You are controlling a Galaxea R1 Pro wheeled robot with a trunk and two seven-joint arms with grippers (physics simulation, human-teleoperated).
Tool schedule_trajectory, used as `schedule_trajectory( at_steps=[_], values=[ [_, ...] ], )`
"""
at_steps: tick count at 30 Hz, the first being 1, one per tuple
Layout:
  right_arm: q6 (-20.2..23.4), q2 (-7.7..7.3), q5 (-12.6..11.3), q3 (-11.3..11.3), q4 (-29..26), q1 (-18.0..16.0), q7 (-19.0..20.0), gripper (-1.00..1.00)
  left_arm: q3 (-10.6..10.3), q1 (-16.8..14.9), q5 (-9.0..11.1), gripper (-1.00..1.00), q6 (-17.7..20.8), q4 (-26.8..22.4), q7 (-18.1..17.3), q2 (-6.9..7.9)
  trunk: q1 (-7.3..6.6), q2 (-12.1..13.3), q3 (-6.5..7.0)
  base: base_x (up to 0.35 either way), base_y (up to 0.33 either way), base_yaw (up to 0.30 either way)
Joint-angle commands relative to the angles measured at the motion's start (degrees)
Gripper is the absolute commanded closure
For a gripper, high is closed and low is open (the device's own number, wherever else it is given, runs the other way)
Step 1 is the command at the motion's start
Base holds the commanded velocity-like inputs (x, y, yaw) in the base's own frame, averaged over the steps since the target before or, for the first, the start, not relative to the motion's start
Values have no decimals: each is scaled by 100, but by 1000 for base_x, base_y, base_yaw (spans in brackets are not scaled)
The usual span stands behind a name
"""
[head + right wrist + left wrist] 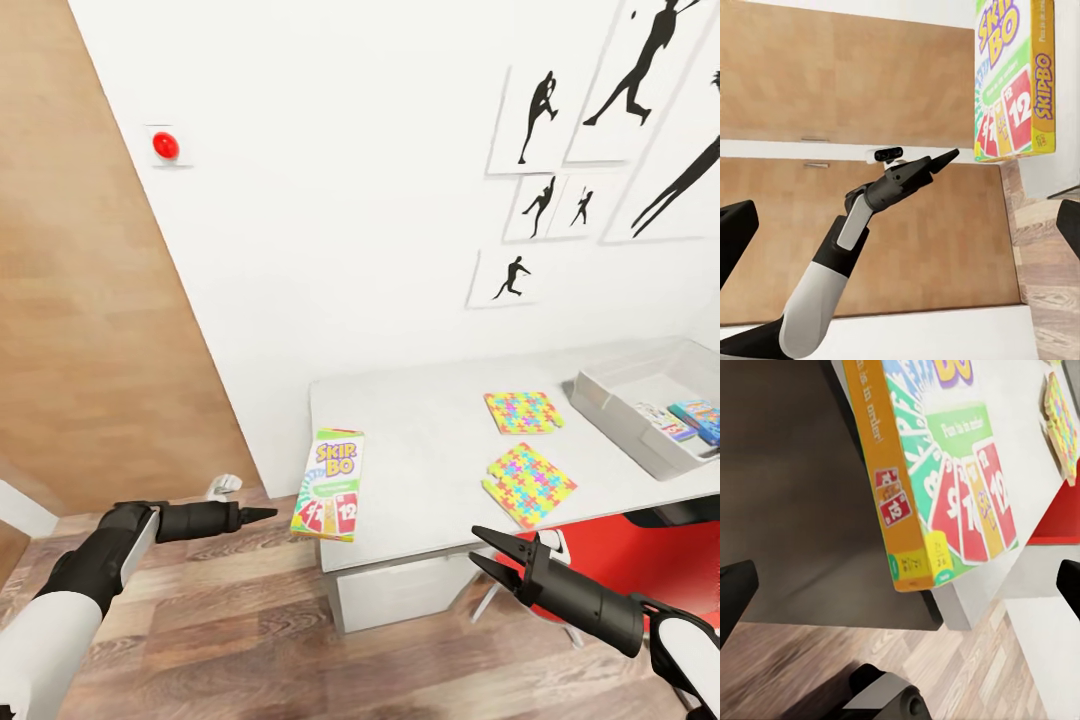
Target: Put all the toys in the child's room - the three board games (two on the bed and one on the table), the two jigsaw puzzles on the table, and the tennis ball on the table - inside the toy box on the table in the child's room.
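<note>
White walls hung with black sports silhouettes back a light-grey tabletop (420,420) bearing two jigsaw puzzles (523,412) (529,484), the toy box (625,420) with small boxes already inside, and a Skip-Bo board game (329,484) overhanging the left edge. The left hand (262,514) points at it, fingers wide open; the right hand (487,552) hangs spread wide, empty. Left wrist view: the game's corner (916,577) juts past the tabletop. Right wrist view: left arm (862,217) nearby. A sideways nudge might tip it off.

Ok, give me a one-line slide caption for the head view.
Skip-Bo box overhanging the table edge, left end effector beside it, two puzzles and toy box beyond.
</note>
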Motion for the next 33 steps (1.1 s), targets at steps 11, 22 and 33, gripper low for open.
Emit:
schedule_trajectory(
  at_steps=[11,22,33],
  values=[
    [19,0,25,-3,1,-4,32,-100,2,-3,27,-100,39,1,-9,1,2,-7,-7,0,-133,0],
    [19,0,23,-3,1,-4,32,-100,2,-3,27,-100,42,6,-9,1,2,-7,-7,0,-82,0],
    [19,0,26,-3,1,-4,32,-100,10,-3,30,-100,44,6,-15,5,24,-47,-25,0,-38,0]
  ],
)
